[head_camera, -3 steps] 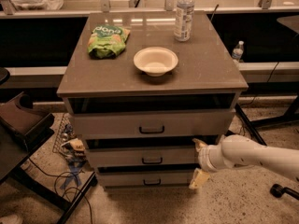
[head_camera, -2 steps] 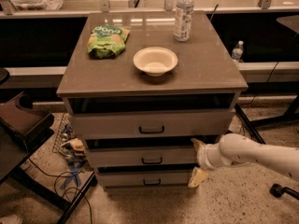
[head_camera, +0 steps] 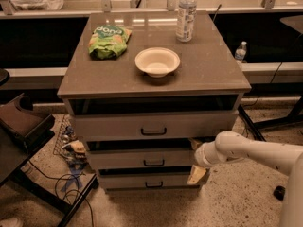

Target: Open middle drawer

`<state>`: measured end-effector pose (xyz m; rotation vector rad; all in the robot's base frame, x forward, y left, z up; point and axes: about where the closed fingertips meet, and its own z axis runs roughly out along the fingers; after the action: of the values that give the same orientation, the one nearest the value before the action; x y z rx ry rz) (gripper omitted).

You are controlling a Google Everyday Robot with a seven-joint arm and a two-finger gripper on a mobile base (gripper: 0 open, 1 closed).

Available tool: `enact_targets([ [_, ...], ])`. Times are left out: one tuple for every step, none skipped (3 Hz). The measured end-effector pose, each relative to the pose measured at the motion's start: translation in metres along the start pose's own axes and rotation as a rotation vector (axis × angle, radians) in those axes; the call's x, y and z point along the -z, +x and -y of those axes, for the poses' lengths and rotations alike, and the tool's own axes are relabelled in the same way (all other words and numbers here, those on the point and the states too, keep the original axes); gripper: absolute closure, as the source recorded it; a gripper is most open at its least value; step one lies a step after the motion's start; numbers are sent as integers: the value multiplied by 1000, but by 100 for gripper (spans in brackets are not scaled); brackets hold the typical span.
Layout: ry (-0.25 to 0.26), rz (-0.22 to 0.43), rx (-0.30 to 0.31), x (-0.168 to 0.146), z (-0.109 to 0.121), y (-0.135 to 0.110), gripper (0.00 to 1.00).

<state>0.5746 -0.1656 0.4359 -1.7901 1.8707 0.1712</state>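
The grey cabinet point(head_camera: 156, 30) has three drawers. The middle drawer point(head_camera: 118, 160) is a shallow grey front with a small black bar handle point(head_camera: 154, 163), and it stands slightly out, with a dark gap above it. My gripper point(head_camera: 195, 160) is at the right end of that front, well to the right of the handle. One cream finger point(head_camera: 195, 144) is above the front's corner and the other finger point(head_camera: 197, 176) is below it, so the jaws stand apart. The white arm point(head_camera: 255, 152) reaches in from the right.
The top drawer point(head_camera: 154, 125) and bottom drawer point(head_camera: 149, 181) are also slightly out. On the cabinet top are a white bowl point(head_camera: 157, 62), a green snack bag point(head_camera: 110, 41) and a water bottle point(head_camera: 186, 14). A dark chair point(head_camera: 21, 122) and cables point(head_camera: 71, 174) lie at the left.
My gripper has edged slightly left, closer against the right end of the middle drawer. The drawers have not visibly moved.
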Motion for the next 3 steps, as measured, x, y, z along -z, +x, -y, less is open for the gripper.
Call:
enact_targets([
  [0, 0, 0, 0, 0, 0, 0],
  [-15, -13, 1, -8, 0, 0, 0],
  [-46, -38, -7, -24, -1, 6, 25],
])
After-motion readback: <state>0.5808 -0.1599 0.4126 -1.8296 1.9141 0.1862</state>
